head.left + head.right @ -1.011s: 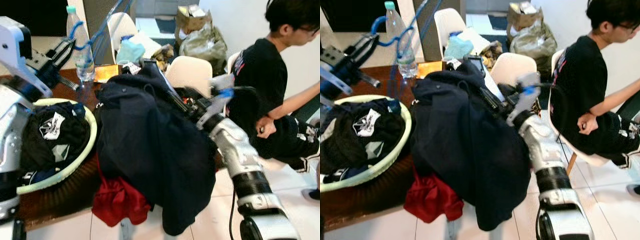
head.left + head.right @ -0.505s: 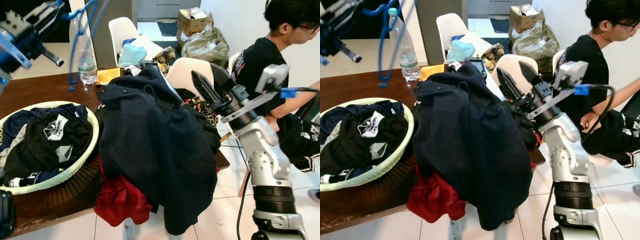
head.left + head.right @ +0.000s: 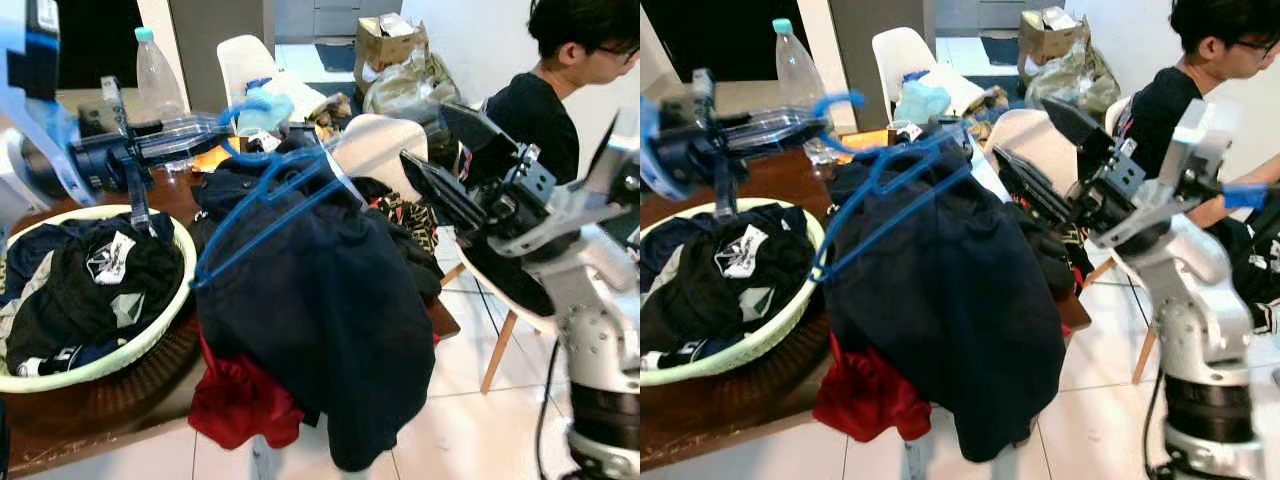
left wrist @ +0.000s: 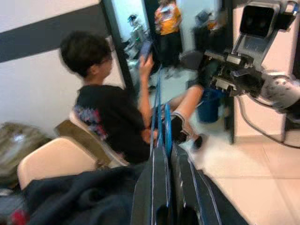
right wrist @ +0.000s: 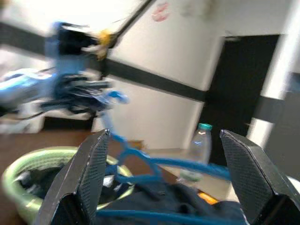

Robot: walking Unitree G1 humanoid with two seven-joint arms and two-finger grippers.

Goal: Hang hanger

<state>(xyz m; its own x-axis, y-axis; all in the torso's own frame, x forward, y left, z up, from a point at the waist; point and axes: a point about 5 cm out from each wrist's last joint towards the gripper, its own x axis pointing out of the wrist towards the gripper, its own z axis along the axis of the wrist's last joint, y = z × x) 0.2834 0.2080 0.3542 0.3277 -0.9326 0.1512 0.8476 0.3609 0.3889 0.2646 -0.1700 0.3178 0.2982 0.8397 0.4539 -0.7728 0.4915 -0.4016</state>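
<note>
A blue plastic hanger (image 3: pixel 262 196) hangs in the air just over the dark navy coat (image 3: pixel 320 300) that is draped over the table's edge. My left gripper (image 3: pixel 218 126) reaches in from the left and is shut on the hanger near its hook; the left wrist view has the blue wire (image 4: pixel 161 124) pinched between its fingers (image 4: pixel 152 187). To the right of the coat, my right gripper (image 3: pixel 423 130) is held up, open and empty, pointing at the hanger (image 5: pixel 140 164) from a short way off.
A green laundry basket (image 3: pixel 187 250) full of dark clothes sits on the brown table (image 3: pixel 100 405). A red garment (image 3: pixel 235 405) hangs under the coat. A water bottle (image 3: pixel 152 70) stands behind, with white chairs (image 3: pixel 375 145). A person (image 3: pixel 535 110) sits close on the right.
My left arm carried the hanger across from the left to over the coat. My right gripper drew back from the coat to the right and rose.
</note>
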